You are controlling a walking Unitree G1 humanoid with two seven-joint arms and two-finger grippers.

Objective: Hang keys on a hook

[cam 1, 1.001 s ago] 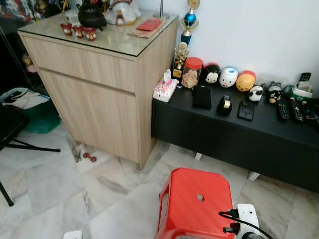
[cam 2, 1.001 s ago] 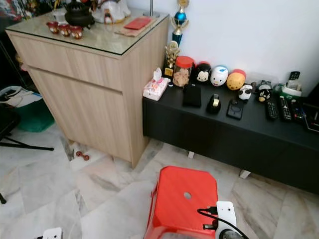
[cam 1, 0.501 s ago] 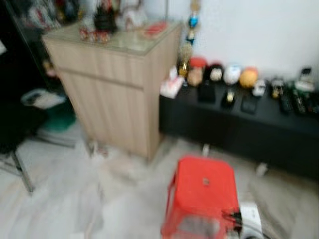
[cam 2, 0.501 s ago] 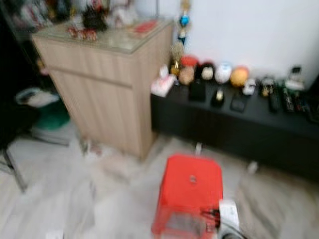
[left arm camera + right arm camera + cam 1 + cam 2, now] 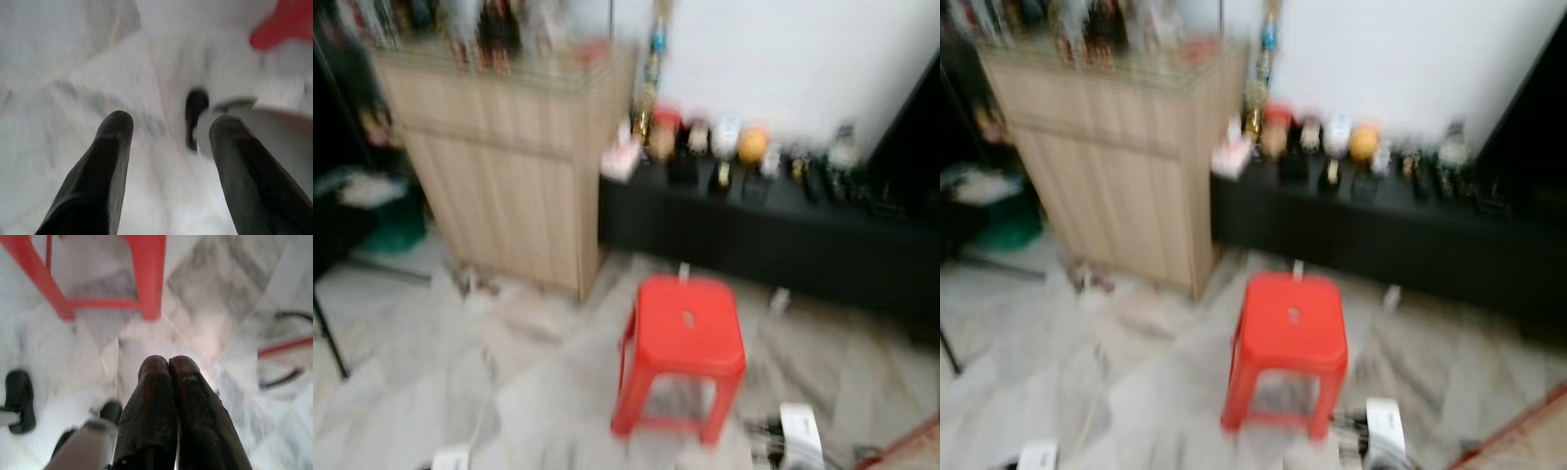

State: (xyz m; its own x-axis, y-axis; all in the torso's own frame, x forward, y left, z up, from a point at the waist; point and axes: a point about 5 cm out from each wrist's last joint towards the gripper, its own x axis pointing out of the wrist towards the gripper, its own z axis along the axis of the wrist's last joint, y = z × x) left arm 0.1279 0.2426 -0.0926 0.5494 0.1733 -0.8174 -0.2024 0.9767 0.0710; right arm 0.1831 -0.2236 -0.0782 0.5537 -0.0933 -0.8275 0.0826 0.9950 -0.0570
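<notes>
Both eye views are blurred by motion. In the left wrist view my left gripper [image 5: 172,122] hangs over the marble floor, its two black fingers [image 5: 115,142] wide apart and open, with nothing between them. In the right wrist view my right gripper [image 5: 168,363] is shut, fingertips pressed together with nothing visible between them, pointing down at the floor beside the legs of a red plastic stool [image 5: 149,279]. The white wrist of my right arm [image 5: 798,431] shows at the bottom of the left eye view.
The red stool [image 5: 683,328] stands on the marble floor just ahead. Behind it runs a low black console [image 5: 764,230] carrying toys, a jar and remotes against a white wall. A tall wooden cabinet [image 5: 499,166] stands on the left. A black stand leg [image 5: 328,338] is at far left.
The whole picture has shifted and blurred, so the camera has moved back: the stool now shows whole and farther off, with more floor in front. The things themselves have not moved.
</notes>
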